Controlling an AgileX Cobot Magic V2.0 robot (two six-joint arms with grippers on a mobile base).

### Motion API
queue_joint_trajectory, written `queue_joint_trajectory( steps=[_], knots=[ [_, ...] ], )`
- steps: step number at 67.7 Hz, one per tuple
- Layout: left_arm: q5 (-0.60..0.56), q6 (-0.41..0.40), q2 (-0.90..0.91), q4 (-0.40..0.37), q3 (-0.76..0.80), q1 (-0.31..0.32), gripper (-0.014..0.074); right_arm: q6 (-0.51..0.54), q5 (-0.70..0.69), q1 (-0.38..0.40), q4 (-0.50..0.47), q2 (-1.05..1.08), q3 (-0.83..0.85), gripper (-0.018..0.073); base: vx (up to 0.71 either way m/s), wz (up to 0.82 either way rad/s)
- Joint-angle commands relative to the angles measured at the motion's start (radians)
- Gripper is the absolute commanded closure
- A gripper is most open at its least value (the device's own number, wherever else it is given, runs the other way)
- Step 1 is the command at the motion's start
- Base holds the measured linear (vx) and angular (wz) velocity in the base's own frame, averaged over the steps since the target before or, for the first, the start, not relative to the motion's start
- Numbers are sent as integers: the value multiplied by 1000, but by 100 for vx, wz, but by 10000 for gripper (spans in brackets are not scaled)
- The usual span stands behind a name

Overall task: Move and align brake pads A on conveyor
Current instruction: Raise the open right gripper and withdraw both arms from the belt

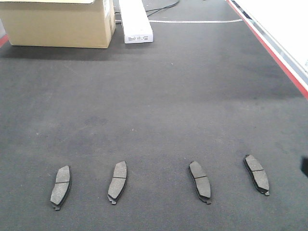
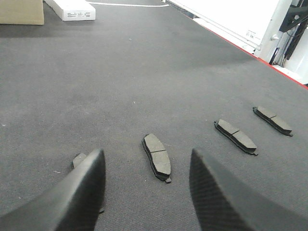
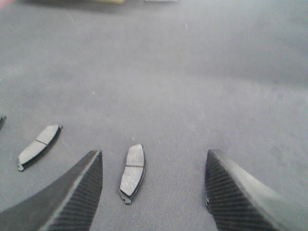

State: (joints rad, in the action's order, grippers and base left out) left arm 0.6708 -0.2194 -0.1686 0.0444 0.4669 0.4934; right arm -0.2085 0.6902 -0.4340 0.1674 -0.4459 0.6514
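Both pairs of fingers (image 2: 94,192) (image 3: 84,192) stand apart above the conveyor (image 1: 159,96), brake pads A (image 2: 157,155) (image 3: 133,169) lying between them, cardboard box (image 1: 57,24) far beyond.

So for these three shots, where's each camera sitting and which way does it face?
Exterior front view: high, looking down along the conveyor at four brake pads; no arm identifiable.
Left wrist: low, facing forward between its open fingers.
Right wrist: low, between its open fingers.
Shared: both wrist views show the pads.
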Motion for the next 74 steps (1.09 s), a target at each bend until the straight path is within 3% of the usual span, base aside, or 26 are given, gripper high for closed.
queue_joint_trajectory(
  steps=[1, 15, 32, 36, 39, 45, 48, 74],
  knots=[
    [-69, 1, -12, -1, 24, 4, 206, 20, -152, 4, 11, 98, -56, 106, 0, 0],
    [-68, 1, -12, 13, 24, 4, 206, 62, -285, 4, 12, 318, -207, 106, 0, 0],
    [-68, 1, -12, 13, 24, 4, 221, 62, -330, 4, 15, 348, -297, 115, 0, 0],
    [-68, 1, -12, 12, 24, 4, 277, 62, -324, 4, 16, 348, -297, 166, 0, 0],
    [-71, 1, -12, 9, 24, 4, 374, 62, -323, 4, 15, 348, -297, 228, 0, 0],
    [-88, 1, -12, 5, 24, 4, 596, 62, -325, 4, 13, 348, -297, 459, 0, 0],
    [-104, -1, -12, 6, 24, 4, 605, 62, -325, 4, 8, 348, -297, 574, 0, 0],
    [-114, -1, -12, 6, 24, 4, 604, 58, -322, 4, 7, 348, -297, 571, 0, 0]
  ],
)
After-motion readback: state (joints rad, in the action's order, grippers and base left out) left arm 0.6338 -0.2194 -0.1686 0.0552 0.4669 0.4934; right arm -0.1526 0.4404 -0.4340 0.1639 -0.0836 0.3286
